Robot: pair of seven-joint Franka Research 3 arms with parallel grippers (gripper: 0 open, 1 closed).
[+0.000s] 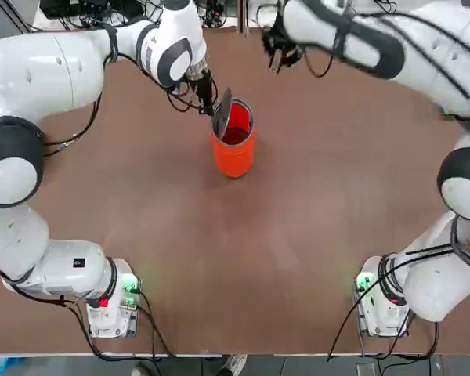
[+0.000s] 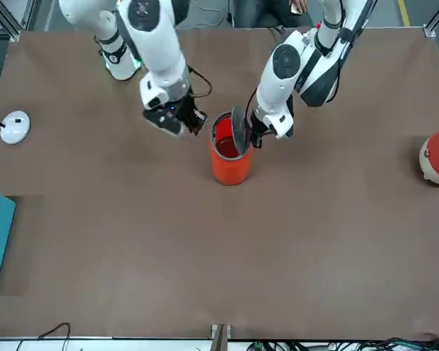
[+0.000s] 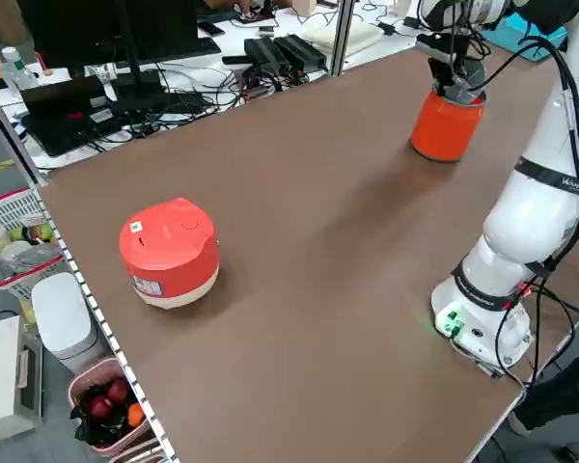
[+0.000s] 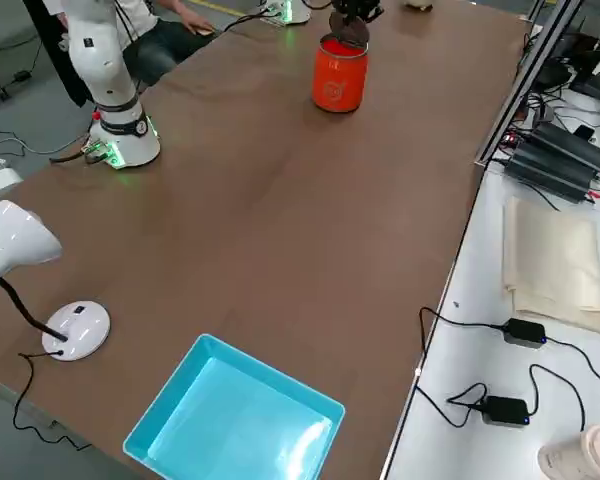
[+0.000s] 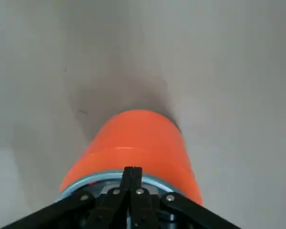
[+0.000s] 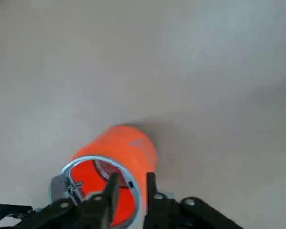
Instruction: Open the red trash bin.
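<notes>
The red trash bin (image 1: 233, 147) stands upright at the far middle of the table, also seen in the front view (image 2: 230, 164). Its round silver lid (image 1: 222, 112) is swung up on edge, so the red inside (image 2: 225, 142) shows. My left gripper (image 1: 207, 95) is shut, with its joined fingertips (image 5: 132, 175) at the rim next to the raised lid. My right gripper (image 6: 131, 187) hangs open, raised above and beside the bin, holding nothing. In the right wrist view the bin's wall shows below the gap between its fingers.
A red-and-cream domed pot (image 3: 169, 253) sits toward the table's left side. A teal rectangular box (image 4: 235, 420) and a white lamp base (image 4: 77, 326) are at the table's right end. Both arm bases (image 1: 113, 301) stand at the near edge.
</notes>
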